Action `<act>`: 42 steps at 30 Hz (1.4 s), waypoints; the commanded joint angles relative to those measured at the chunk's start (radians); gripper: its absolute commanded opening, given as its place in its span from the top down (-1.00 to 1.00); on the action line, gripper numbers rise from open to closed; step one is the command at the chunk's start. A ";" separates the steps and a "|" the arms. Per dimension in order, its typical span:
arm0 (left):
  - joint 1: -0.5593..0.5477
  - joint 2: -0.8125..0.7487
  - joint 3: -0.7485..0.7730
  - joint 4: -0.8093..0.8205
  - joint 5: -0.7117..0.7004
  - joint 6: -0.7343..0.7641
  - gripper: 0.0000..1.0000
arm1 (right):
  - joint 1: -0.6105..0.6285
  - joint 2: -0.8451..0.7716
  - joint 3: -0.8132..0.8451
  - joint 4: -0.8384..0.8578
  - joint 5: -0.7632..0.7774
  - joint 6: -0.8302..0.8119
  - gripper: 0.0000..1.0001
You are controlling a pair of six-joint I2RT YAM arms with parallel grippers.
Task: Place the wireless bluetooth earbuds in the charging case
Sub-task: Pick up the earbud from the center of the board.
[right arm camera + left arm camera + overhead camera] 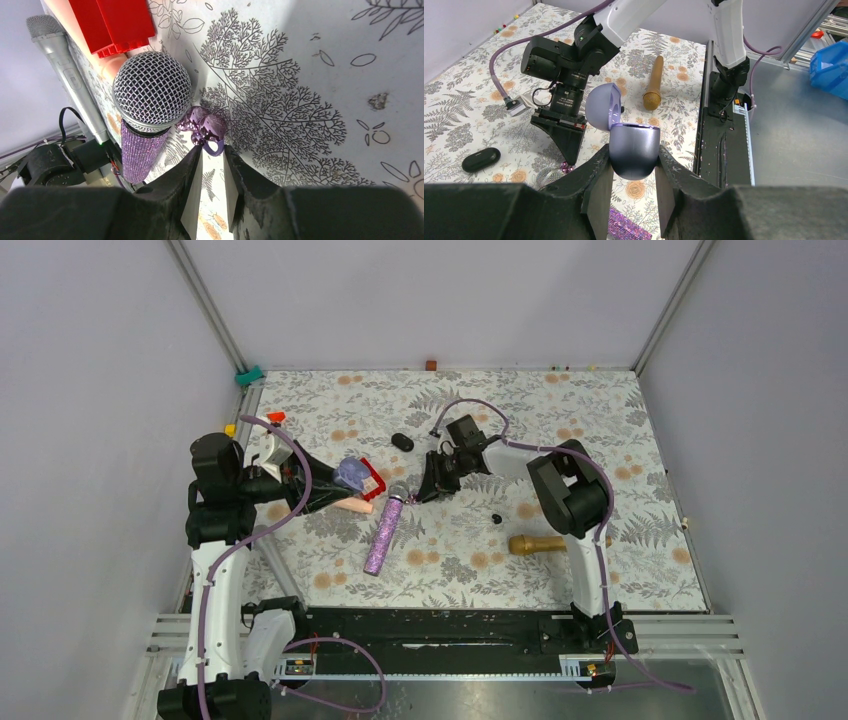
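Left wrist view only gives the outside of the charging case (634, 145): its own wall blocks the inside, and its bottom sinks between the left gripper (633, 157) fingers. The purple microphone (549, 176) is mostly behind that gripper too, lower left, just the mesh plus a glittery strip. From above, the earbud (497, 518) right of center is a black speck, no shape to read. In the right wrist view a small purple see-through piece (206, 129) sits at the right gripper (213, 150) tips. Can't tell if it's pinched, or what it even is. The red block (112, 20) is chopped by the top edge.
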 commanded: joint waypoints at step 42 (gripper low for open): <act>0.009 -0.011 0.009 0.014 0.045 0.021 1.00 | -0.041 -0.576 0.026 -0.140 0.015 -0.310 0.80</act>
